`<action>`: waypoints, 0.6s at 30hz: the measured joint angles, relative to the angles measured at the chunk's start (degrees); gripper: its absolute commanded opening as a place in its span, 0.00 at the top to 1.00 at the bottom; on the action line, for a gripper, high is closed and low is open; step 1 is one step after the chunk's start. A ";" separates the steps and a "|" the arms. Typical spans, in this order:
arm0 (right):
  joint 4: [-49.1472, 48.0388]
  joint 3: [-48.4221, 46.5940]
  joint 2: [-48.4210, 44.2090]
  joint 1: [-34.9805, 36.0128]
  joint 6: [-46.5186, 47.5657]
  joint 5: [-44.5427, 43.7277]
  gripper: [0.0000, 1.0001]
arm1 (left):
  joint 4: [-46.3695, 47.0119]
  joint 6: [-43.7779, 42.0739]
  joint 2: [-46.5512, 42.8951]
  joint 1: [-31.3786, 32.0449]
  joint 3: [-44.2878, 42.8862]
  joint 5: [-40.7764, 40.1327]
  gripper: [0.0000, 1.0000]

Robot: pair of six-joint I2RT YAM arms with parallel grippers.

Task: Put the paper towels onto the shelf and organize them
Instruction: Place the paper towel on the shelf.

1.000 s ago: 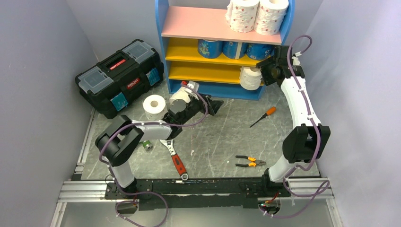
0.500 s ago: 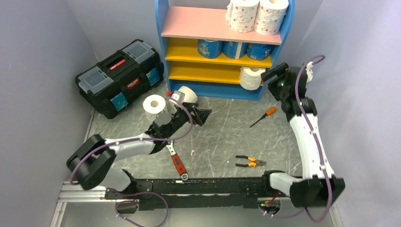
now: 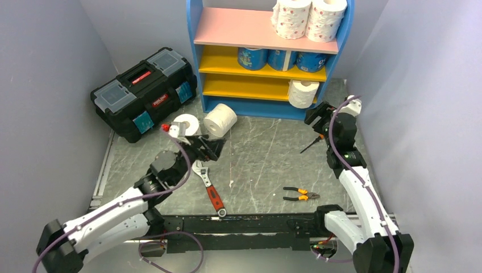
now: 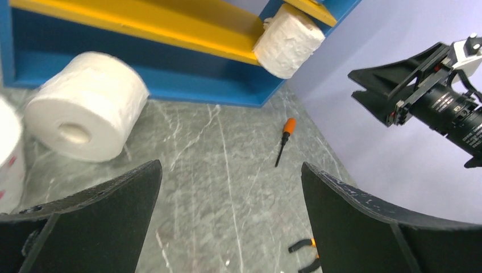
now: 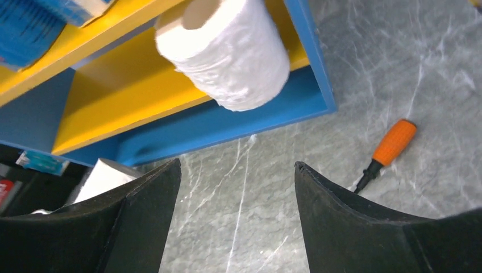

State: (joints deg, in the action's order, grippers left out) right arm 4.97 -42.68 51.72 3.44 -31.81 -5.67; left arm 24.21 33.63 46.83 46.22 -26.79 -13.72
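Note:
The blue-framed shelf [image 3: 196, 62] holds two pink-dotted paper towels [image 3: 293, 18] on the pink board. Three blue-wrapped rolls [image 3: 282, 58] stand on the upper yellow board. One plain roll [image 3: 301, 94] [image 5: 230, 51] stands at the right end of the lower yellow board. A plain roll [image 3: 220, 119] [image 4: 85, 128] lies on its side on the floor before the shelf. Another roll [image 3: 185, 124] stands upright left of it. My left gripper [image 3: 215, 149] [image 4: 230, 166] is open and empty, just in front of these two. My right gripper [image 3: 314, 116] [image 5: 237, 164] is open and empty, below the shelf's right corner.
A black toolbox [image 3: 145, 91] stands left of the shelf. An orange-handled screwdriver [image 3: 317, 139] [image 5: 392, 145] lies right of centre. Pliers [image 3: 300, 194] and a red-handled wrench [image 3: 209, 190] lie on the grey floor nearer the arm bases. Purple walls close both sides.
My left arm has drawn back toward the near left, uncovering the lying roll. My right gripper has pulled away from the plain roll on the lower board.

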 measured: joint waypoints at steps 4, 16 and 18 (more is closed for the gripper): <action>-3.76 0.00 0.76 7.08 6.58 -6.56 0.25 | -8.13 2.12 -10.27 0.02 3.63 -1.95 0.01; -18.45 1.99 10.82 10.64 17.86 -16.02 0.25 | -35.76 6.75 -36.04 0.00 6.84 -5.73 0.01; -20.02 1.99 12.31 10.21 18.38 -15.82 0.25 | -40.04 6.73 -39.12 0.00 6.84 -6.95 0.01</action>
State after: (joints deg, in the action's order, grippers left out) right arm -15.05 -40.69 64.03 13.65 -13.43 -21.50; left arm -15.84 40.36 7.70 46.22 -19.94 -20.67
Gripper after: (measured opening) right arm 0.749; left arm 0.994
